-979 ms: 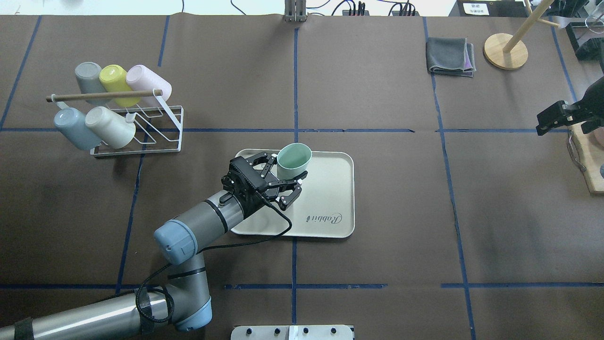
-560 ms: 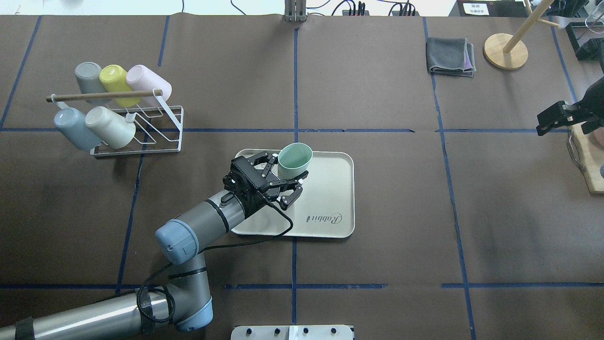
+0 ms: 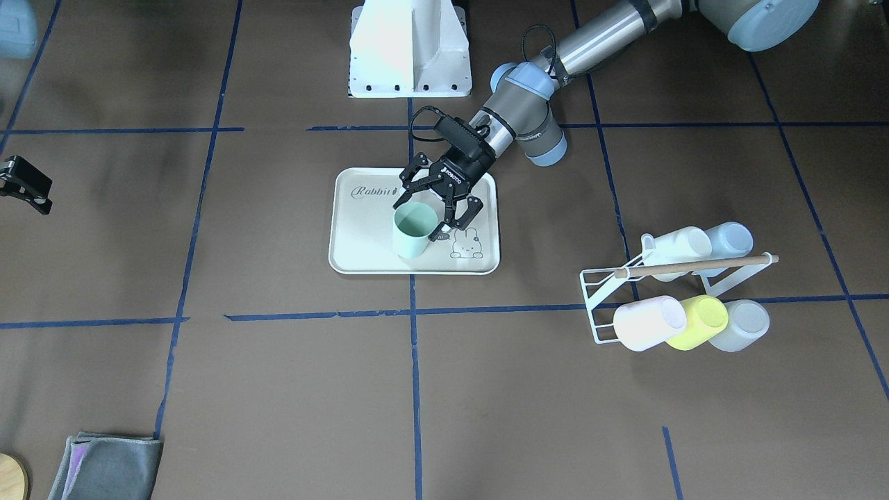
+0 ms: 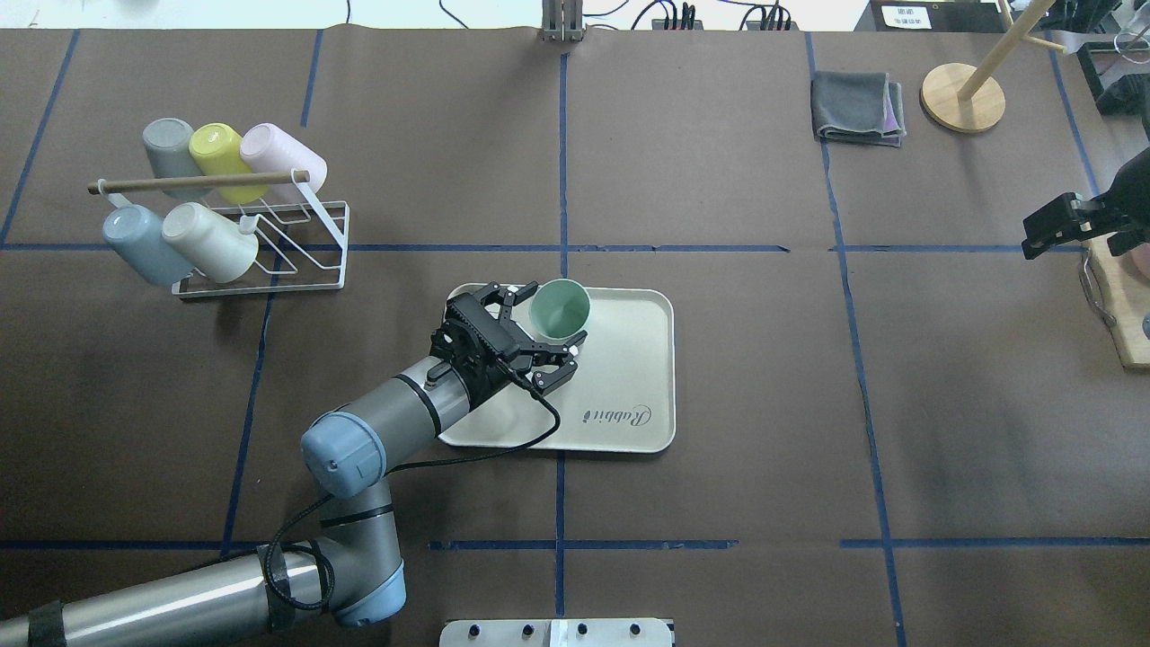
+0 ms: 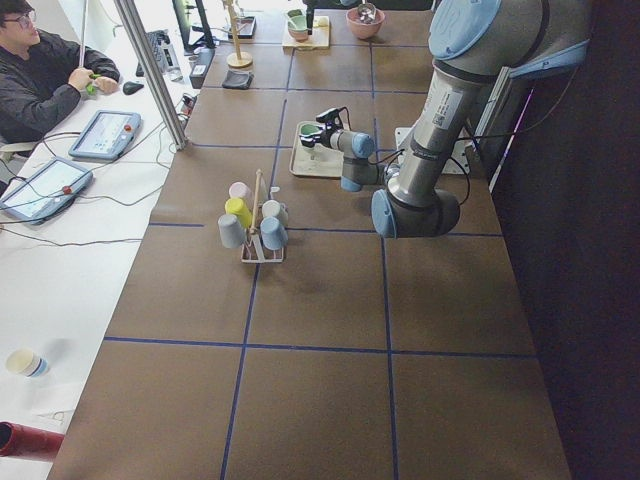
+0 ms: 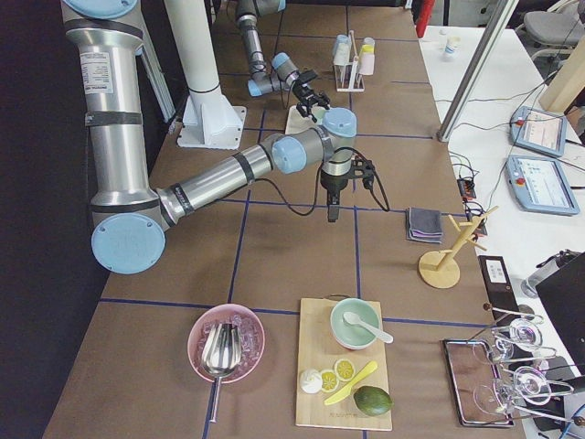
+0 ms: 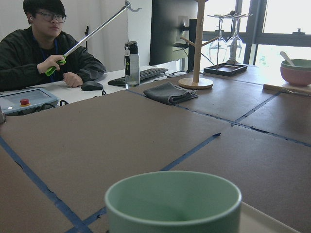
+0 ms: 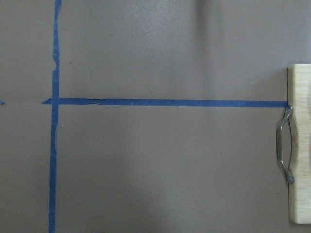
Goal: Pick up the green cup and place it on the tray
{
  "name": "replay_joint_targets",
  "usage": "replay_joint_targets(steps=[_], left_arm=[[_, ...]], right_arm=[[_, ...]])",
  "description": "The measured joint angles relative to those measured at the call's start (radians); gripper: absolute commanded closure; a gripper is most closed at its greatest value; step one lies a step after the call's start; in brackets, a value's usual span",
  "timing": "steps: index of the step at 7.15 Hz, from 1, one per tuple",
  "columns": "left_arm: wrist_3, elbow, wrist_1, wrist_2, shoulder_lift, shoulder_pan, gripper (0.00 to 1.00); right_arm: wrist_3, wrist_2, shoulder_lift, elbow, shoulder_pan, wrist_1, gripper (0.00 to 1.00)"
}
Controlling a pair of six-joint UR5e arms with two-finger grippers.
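Brown paper-covered table (image 4: 719, 404) with blue tape grid. Two arms, one tray (image 4: 629, 377), one green cup (image 4: 559, 308).

The left gripper (image 4: 544, 318) is over the tray's far-left part. Its jaws are spread wide, one finger on each side of the green cup. Can't tell whether the pads touch it. The cup stands upright on the tray, mouth up.

The right gripper (image 4: 1042, 235) is well off the tray's right side. Can't tell whether its jaws are open or closed.

The front-facing view shows the bunny drawing (image 3: 465, 244) just beside the cup; overhead shows only the "Rabbit" script. The left wrist view shows just the cup's rim, low and close, with an operator (image 7: 43, 43) past the table. The right wrist view shows only paper, tape and a wooden board (image 8: 301, 145) edge.

One wire rack (image 4: 260, 289) sits off the tray's far left, with five cups (image 4: 208, 241) on it: grey, yellow-green, pink, blue, cream. One folded grey cloth (image 4: 856, 108) lies far right of the tray.

Versus 1.0 s ago: the cup leaned then and is upright now. The left arm's elbow has shifted slightly toward the tray.
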Motion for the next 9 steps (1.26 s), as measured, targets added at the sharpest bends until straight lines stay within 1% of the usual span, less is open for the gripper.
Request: replay_joint_targets(steps=[2,3,4,7,9], left_arm=[[-0.001,-0.007,0.010,-0.001,-0.001,-0.001,0.01],[-0.001,-0.030,0.039,-0.001,-0.002,-0.002,0.01],[-0.002,-0.081,0.098,-0.003,-0.001,-0.004,0.01],[-0.005,-0.302,0.363,-0.006,0.000,-0.017,0.01],[-0.013,-0.413,0.536,-0.015,-0.001,-0.052,0.00]], right_arm=[[0.000,0.000,-0.001,-0.001,0.000,0.000,0.00],[0.000,0.000,-0.001,-0.001,0.000,0.000,0.00],[0.000,0.000,-0.001,-0.002,0.000,0.000,0.00],[0.001,0.001,0.000,-0.001,0.000,0.000,0.00],[-0.001,0.005,0.001,0.001,0.004,0.000,0.00]])
